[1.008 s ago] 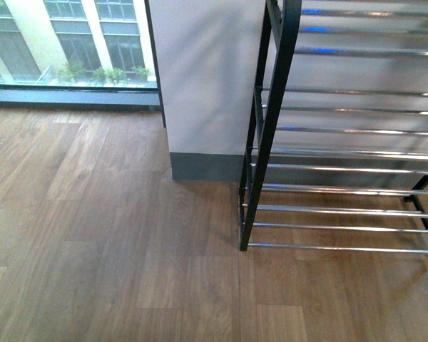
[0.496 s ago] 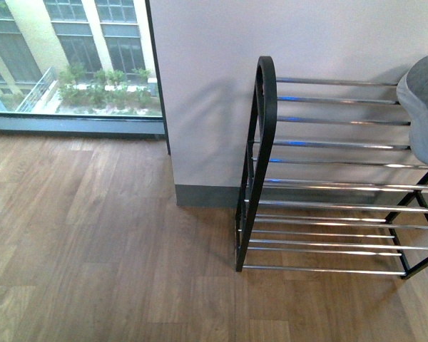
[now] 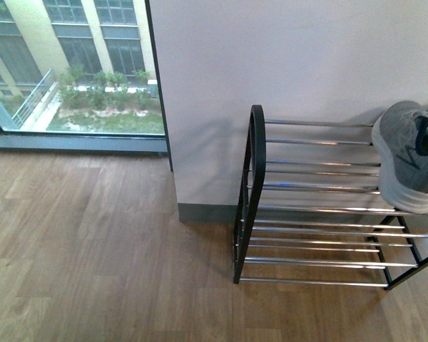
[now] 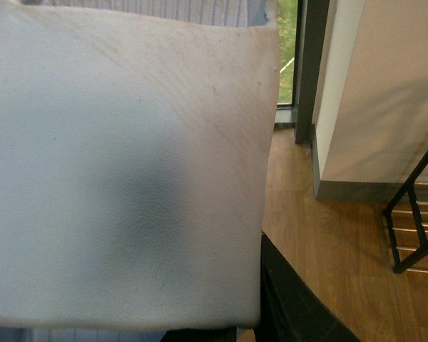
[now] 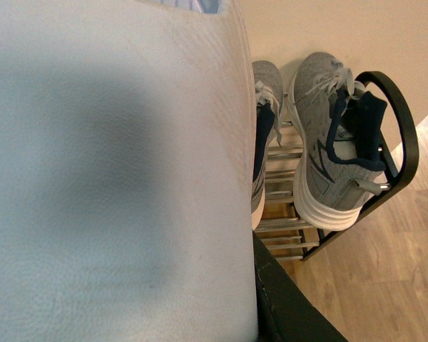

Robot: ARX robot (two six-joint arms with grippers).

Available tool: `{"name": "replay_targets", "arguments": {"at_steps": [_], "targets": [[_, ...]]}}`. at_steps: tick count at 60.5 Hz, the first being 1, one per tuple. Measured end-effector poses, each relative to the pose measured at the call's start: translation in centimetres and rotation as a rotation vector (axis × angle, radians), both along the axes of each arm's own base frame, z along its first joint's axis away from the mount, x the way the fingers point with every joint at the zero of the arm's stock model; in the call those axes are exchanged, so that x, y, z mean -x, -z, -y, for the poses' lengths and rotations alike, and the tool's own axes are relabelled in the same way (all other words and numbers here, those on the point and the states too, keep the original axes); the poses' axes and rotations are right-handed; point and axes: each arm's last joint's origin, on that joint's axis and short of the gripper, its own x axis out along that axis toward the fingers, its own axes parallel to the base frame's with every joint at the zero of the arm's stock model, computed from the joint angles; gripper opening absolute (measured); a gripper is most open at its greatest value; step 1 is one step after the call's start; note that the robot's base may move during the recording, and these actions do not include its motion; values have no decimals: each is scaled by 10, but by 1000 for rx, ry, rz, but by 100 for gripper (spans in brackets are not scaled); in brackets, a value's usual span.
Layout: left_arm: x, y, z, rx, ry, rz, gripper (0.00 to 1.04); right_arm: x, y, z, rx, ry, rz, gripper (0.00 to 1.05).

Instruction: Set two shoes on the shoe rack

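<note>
Right now one grey sneaker (image 5: 335,157) and its mate (image 5: 265,142) sit side by side on the top tier of the shoe rack (image 3: 253,199) (front view catches only one). A pale slide (image 4: 128,164) fills the left wrist view and a second pale slide (image 5: 114,164) the right. The left gripper and right gripper each grip their slide.

You are not finding any text, number or brand name that can be read in these views, apart from a letter N. The sneakers (image 5: 310,142) on the rack (image 3: 255,142) are showing a dark letter N on the side.
</note>
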Motion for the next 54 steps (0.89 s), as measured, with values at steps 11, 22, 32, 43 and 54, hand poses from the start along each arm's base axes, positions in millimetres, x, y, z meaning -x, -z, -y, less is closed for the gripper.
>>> {"name": "replay_targets", "arguments": {"at_steps": [11, 22, 32, 43, 54], "targets": [[0, 0, 0, 0, 0, 0, 2, 0, 0, 0, 1, 1, 0, 2], [0, 0, 0, 0, 0, 0, 2, -1, 2, -1, -7, -85, 105, 2], [0, 0, 0, 0, 0, 0, 2, -12, -11, -15, -6, -175, 233, 2], [0, 0, 0, 0, 0, 0, 2, -54, -13, -35, -57, -223, 91, 2], [0, 0, 0, 0, 0, 0, 2, -106, -5, -53, -61, -231, -56, 2]]}}
